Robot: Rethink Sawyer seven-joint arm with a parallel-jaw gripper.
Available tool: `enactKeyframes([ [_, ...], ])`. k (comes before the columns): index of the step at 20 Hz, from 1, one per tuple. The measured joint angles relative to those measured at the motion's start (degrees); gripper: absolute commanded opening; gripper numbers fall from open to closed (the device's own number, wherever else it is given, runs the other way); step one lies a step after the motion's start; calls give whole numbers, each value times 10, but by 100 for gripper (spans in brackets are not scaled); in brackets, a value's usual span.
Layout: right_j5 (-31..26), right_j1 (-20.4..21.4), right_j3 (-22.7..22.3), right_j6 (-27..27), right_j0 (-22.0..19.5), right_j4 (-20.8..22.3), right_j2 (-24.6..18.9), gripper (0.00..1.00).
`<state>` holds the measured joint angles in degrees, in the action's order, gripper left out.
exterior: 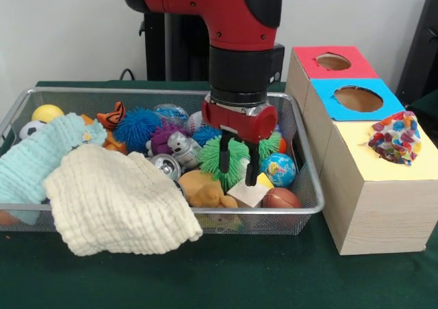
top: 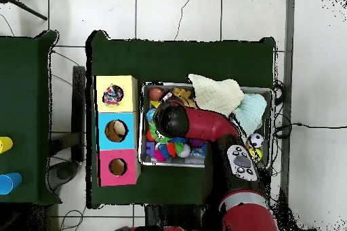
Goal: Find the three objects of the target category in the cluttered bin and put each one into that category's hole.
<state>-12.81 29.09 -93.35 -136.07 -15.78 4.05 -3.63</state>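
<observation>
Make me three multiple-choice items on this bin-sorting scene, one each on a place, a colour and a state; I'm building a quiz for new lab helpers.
1. Where does the multicoloured ball sit?
A. in the yellow hole
B. in the blue hole
C. in the bin

2. What colour is the spiky ball behind the gripper?
A. purple
B. orange
C. green

3. How is the cream cloth lying?
A. folded inside the bin
B. draped over the bin's front rim
C. on the box

Key: 1 A, it rests in the yellow top's opening; 2 C, green spikes flank the open jaws; 3 B, it hangs over the wire edge.

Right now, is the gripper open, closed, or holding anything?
Gripper: open, black fingers spread in front of the spiky green rubber ball in the wire mesh bin; not gripped yet.
</observation>
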Motion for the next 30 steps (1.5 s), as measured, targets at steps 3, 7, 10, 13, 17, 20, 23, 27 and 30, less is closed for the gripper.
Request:
enactKeyframes([
  [3, 0, -31, 0, 0, -1, -12, 0, 100],
  [7, 13, -44, 3, 0, -4, -35, 2, 100],
  [10, 17, -48, 3, 0, -6, -55, 4, 100],
  [13, 16, -50, 3, 0, -9, -70, 4, 100],
  [17, 16, -51, 0, 0, -23, -76, -10, 100],
  [20, 16, -50, -5, 0, -35, -77, -21, 100],
  [23, 17, -49, -9, 0, -37, -81, -23, 100],
  [27, 17, -42, -17, 0, -24, -84, -9, 100],
  [30, 17, -32, -32, 0, -20, -84, -1, 100],
])
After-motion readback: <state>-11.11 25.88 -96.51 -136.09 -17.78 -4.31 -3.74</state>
